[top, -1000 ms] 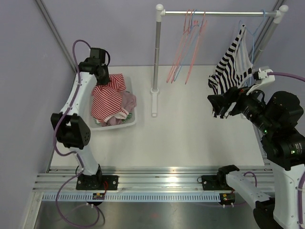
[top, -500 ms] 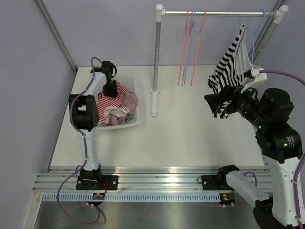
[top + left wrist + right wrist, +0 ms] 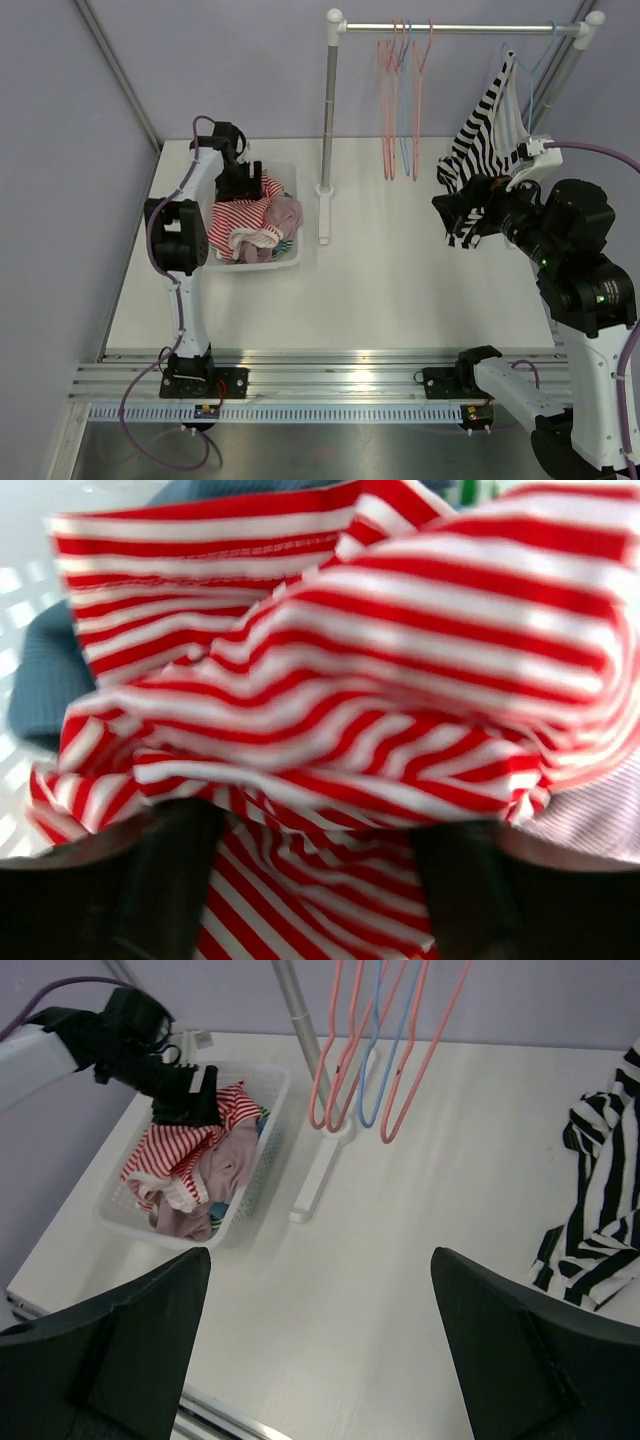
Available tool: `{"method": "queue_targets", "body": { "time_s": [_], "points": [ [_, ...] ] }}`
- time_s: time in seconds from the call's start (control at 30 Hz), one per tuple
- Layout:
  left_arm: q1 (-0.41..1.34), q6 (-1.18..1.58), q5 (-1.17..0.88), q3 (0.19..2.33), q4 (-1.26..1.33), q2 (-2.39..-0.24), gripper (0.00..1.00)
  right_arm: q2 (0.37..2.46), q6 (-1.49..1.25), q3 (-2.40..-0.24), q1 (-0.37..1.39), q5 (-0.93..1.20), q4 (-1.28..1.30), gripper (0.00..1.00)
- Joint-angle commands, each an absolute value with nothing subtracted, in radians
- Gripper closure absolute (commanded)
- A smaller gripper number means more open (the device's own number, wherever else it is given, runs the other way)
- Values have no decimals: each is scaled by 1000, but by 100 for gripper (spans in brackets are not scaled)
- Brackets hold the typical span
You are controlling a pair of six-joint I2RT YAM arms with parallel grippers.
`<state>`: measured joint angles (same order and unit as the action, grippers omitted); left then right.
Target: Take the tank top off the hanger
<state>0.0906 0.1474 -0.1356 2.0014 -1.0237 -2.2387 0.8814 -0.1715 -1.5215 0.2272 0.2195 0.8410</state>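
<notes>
- Looking to the far right of the bench [image 3: 400, 290], we find the black-and-white striped tank top [image 3: 488, 130] on a blue hanger [image 3: 530, 68]. The hanger hooks over the right end of the rail [image 3: 460, 27].
- The tank top droops down and to the left, and its lower folds are bunched low over the bench.
- From above, our right fingers [image 3: 452, 212] sit close to that lower bunch, on its near side.
- In the right wrist view they stand wide apart with nothing between them. The striped cloth lies off at the right edge of that view.
- Four empty hangers [image 3: 400, 100], three pink and one blue, dangle from the middle of the rail, just right of the white post [image 3: 327, 100].
- At the far left, a white basket [image 3: 292, 258] holds a heap of clothes. A red-and-white striped garment [image 3: 245, 215] lies on top, and a pink garment [image 3: 285, 212] lies to its right.
- Our left fingers [image 3: 241, 186] are down at the far side of the basket, right on the red-striped garment.
- In the left wrist view they are spread apart, with the red-striped cloth piled ahead of them and lying in the gap. We see no pinch on it.
</notes>
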Motion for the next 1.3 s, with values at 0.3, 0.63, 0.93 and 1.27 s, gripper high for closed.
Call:
{"method": "queue_targets", "body": {
  "time_s": [0.3, 0.63, 0.93, 1.27],
  "points": [
    [49, 215, -202, 1916, -946, -1749, 1, 1005, -140, -1730, 225, -228, 917, 0],
    [100, 293, -66, 1533, -833, -1203, 1, 1181, -11, -1833, 192, -483, 808, 0],
    [107, 348, -103, 1059, -660, -640, 1, 1407, -17, -1994, 16, -265, 747, 1],
    [155, 307, -54, 836, -609, -488, 1, 1673, -11, -2226, -188, -5, 854, 8]
  ]
}}
